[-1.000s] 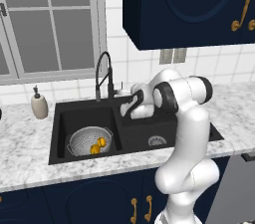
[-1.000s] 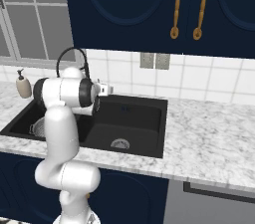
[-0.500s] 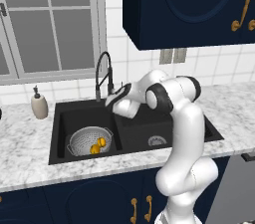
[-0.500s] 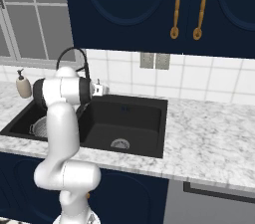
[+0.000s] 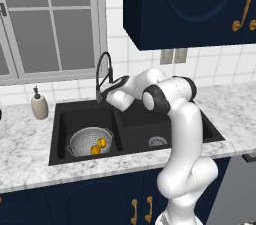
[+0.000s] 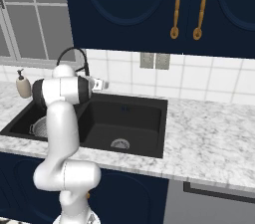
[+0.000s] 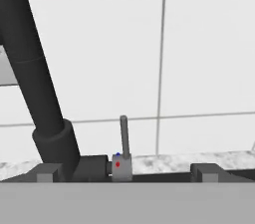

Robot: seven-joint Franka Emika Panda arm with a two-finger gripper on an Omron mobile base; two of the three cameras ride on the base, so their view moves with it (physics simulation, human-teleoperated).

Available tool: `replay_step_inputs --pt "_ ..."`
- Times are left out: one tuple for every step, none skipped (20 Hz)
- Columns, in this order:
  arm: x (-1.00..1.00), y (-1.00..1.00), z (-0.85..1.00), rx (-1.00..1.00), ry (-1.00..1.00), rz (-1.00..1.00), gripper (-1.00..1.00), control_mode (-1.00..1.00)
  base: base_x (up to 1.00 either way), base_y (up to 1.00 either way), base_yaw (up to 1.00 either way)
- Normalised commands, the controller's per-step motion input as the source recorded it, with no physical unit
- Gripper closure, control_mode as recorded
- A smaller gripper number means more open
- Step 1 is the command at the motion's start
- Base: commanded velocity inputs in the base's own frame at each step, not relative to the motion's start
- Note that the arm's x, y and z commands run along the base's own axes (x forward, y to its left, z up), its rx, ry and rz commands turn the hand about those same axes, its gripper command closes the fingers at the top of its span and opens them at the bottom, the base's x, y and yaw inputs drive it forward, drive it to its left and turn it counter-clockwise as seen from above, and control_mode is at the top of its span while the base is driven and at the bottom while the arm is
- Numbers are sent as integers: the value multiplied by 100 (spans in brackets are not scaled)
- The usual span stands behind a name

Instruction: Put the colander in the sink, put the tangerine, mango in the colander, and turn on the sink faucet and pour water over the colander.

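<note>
Two fruits lie in the colander, fingers spread by the sink faucet.

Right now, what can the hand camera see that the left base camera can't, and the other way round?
Hand view alone: the sink faucet's side lever close up, upright, with red and blue dots on its hub.

Left base view alone: the colander in the sink's left basin, holding the tangerine and mango, and the soap bottle.

Both: the faucet and white wall tiles.
</note>
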Motion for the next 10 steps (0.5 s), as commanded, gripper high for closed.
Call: replay_step_inputs --pt "13 -35 -11 3 -2 8 -100 -100 0 0 0" --pt "12 -35 -13 3 -1 8 -100 -100 0 0 0" --pt "12 -29 -17 1 -1 7 -100 -100 0 0 0" --pt "12 -26 -21 0 -2 7 -100 -100 0 0 0" --pt "11 -25 -25 1 -2 7 -100 -100 0 0 0" --pt "9 -22 -29 0 -2 7 -100 -100 0 0 0" --pt "9 -19 -30 0 -2 6 -100 -100 0 0 0" --pt "11 -13 -31 0 -2 5 -100 -100 0 0 0" --pt "12 -7 -34 0 -2 4 -100 -100 0 0 0" --pt "10 -7 -34 0 -2 4 -100 -100 0 0 0"
